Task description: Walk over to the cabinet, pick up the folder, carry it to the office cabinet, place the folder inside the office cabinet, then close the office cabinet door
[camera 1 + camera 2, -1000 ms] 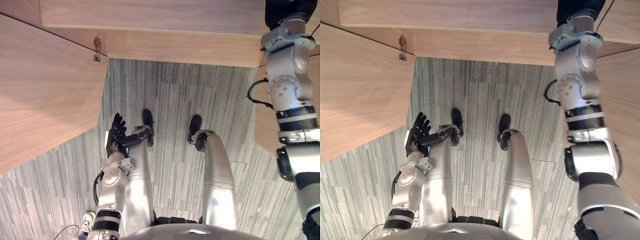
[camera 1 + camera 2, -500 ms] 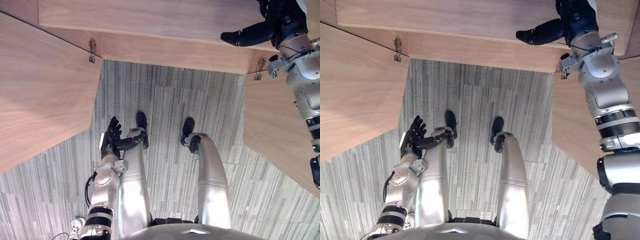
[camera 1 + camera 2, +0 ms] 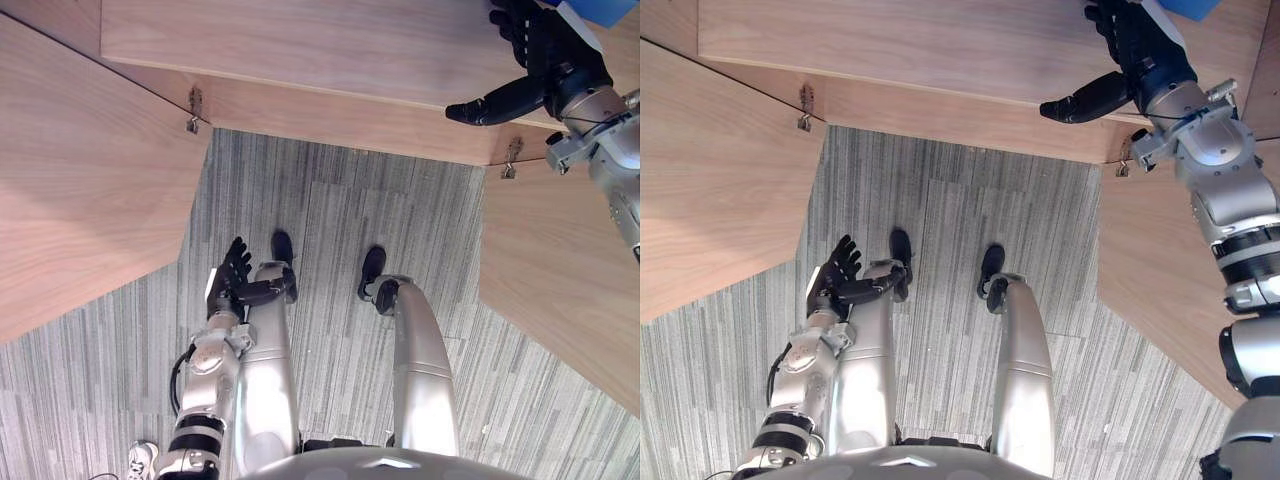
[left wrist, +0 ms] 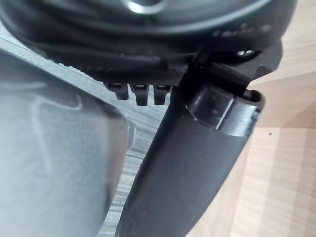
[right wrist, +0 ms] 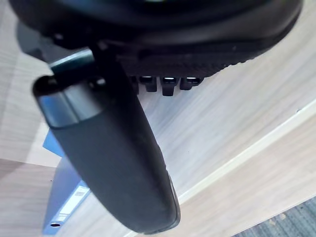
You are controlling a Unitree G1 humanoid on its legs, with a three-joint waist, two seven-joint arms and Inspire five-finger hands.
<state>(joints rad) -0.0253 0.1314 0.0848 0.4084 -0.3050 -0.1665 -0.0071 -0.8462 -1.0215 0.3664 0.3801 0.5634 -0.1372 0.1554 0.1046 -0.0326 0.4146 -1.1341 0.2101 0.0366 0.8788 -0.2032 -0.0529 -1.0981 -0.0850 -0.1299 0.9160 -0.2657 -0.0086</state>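
1. My right hand (image 3: 552, 58) is up on the wooden shelf (image 3: 300, 50) of the cabinet. Its fingers are straight and its thumb sticks out to my left. It is open and holds nothing.
2. The blue folder (image 3: 605, 10) lies on the same shelf, at the far right. It is just past my right hand, a bit farther in and to the right. I cannot tell if the fingers touch it.
3. In the right wrist view the folder (image 5: 66, 197) lies flat on the wood, beyond the thumb. Too little of it shows for me to tell which way its long side runs.
4. My left hand (image 3: 232, 275) hangs low over the grey floor (image 3: 330, 200), well apart from the folder. Its fingers are loose and open, and it is empty.
5. So the right hand is much nearer to the folder.
6. Both cabinet doors stand open: the left door (image 3: 90, 180) and the right door (image 3: 560, 260).
7. I think the folder is already inside. If so, closing comes next, and the right door is on my right hand's side.
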